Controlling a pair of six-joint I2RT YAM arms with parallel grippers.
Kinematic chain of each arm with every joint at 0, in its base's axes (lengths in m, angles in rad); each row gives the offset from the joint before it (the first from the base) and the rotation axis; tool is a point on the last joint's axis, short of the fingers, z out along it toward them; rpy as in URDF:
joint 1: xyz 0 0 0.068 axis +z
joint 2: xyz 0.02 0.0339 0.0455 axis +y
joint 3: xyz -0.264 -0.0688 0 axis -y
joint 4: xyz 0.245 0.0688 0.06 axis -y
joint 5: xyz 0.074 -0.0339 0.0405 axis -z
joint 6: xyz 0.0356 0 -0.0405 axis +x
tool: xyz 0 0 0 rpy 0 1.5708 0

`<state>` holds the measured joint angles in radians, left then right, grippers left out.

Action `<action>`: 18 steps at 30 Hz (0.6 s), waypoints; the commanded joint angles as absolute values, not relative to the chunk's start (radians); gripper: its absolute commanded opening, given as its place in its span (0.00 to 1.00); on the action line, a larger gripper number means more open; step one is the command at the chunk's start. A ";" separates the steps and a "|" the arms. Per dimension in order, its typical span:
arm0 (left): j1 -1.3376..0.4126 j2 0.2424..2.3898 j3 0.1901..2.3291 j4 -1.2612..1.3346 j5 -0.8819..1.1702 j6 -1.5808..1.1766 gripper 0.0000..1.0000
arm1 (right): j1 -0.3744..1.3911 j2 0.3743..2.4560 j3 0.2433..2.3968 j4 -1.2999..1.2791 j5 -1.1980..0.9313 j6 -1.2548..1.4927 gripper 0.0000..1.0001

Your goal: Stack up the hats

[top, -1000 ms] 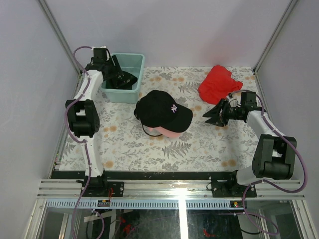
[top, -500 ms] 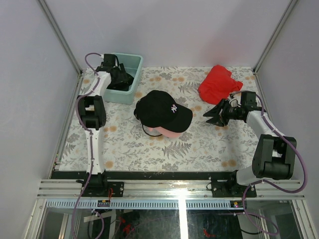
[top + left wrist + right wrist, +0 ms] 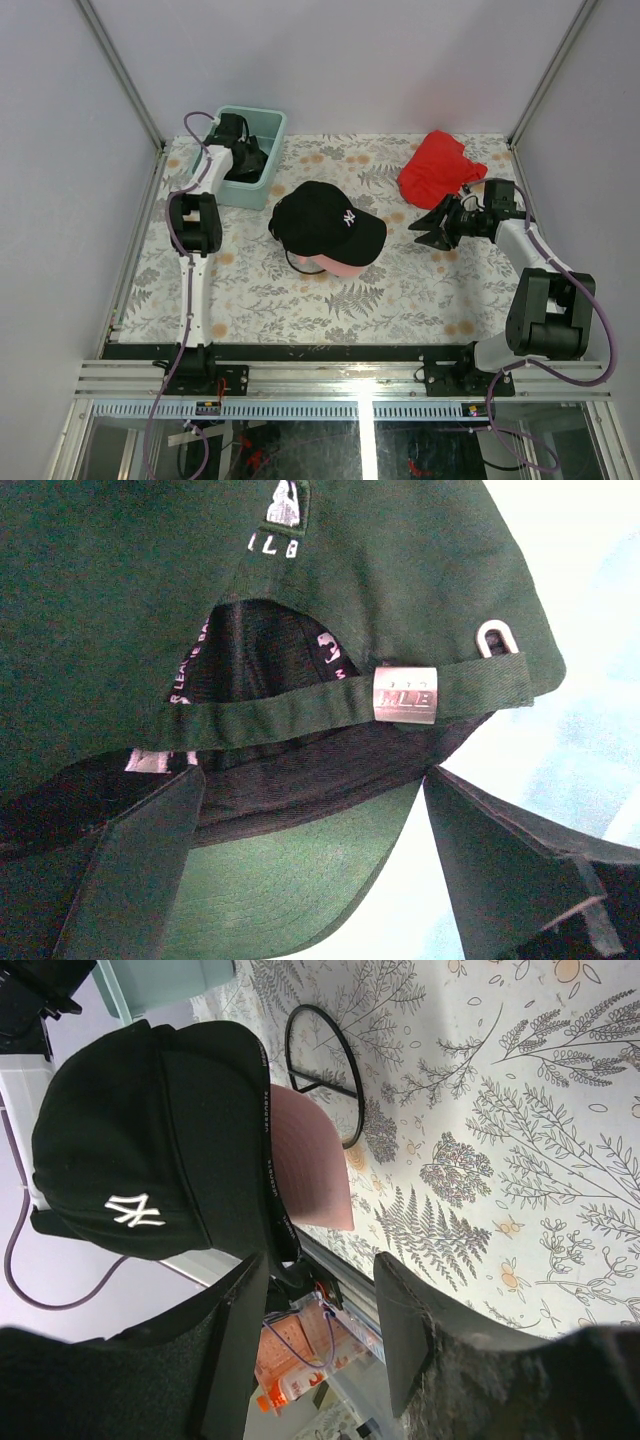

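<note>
A black cap with a white logo [image 3: 325, 222] lies mid-table on top of a light pink cap, whose brim [image 3: 340, 268] sticks out at the front. Both show in the right wrist view, the black cap [image 3: 150, 1140] over the pink brim [image 3: 310, 1170]. My right gripper [image 3: 435, 228] is open and empty, to the right of this stack and pointing at it [image 3: 320, 1330]. My left gripper [image 3: 245, 160] reaches into the mint-green tub [image 3: 262, 185]. There it is open [image 3: 310, 880] over a dark cap [image 3: 150, 590] with an MLB strap buckle [image 3: 405, 692]; the cap's brim [image 3: 300, 875] lies between the fingers.
A bright red cloth [image 3: 437, 168] lies at the back right, just behind my right gripper. A thin black wire loop [image 3: 325, 1070] rests on the floral table cover beside the pink brim. Grey walls and frame posts enclose the table.
My left gripper has moved down into the tub, closer to the dark cap. My right gripper has stayed open and barely shifted.
</note>
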<state>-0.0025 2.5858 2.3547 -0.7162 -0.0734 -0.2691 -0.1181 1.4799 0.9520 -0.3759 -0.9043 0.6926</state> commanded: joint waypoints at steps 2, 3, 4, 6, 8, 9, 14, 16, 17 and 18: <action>-0.017 2.654 2.405 -0.823 -0.140 -0.249 0.91 | -0.120 1.491 0.997 -0.396 -0.905 0.686 0.54; -0.018 2.662 2.409 -0.833 -0.141 -0.251 0.89 | -0.120 1.490 0.998 -0.400 -0.906 0.683 0.54; -0.016 2.667 2.412 -0.841 -0.139 -0.253 0.87 | -0.120 1.490 1.000 -0.401 -0.908 0.682 0.54; -0.016 2.668 2.404 -0.846 -0.140 -0.257 0.74 | -0.120 1.488 1.000 -0.401 -0.912 0.680 0.54; -0.015 2.666 2.389 -0.848 -0.144 -0.260 0.49 | -0.120 1.487 1.004 -0.403 -0.917 0.681 0.54; -0.016 2.663 2.383 -0.848 -0.144 -0.261 0.34 | -0.120 1.484 1.005 -0.404 -0.917 0.679 0.54; -0.011 2.614 2.354 -0.851 -0.096 -0.278 0.00 | -0.120 1.474 1.019 -0.415 -0.922 0.675 0.54; -0.007 2.549 2.321 -0.834 -0.054 -0.297 0.00 | -0.119 1.470 1.029 -0.423 -0.923 0.669 0.54; -0.005 2.507 2.297 -0.815 -0.028 -0.309 0.00 | -0.120 1.470 1.036 -0.429 -0.921 0.662 0.54; -0.001 2.464 2.271 -0.797 -0.004 -0.328 0.00 | -0.120 1.470 1.041 -0.434 -0.921 0.659 0.54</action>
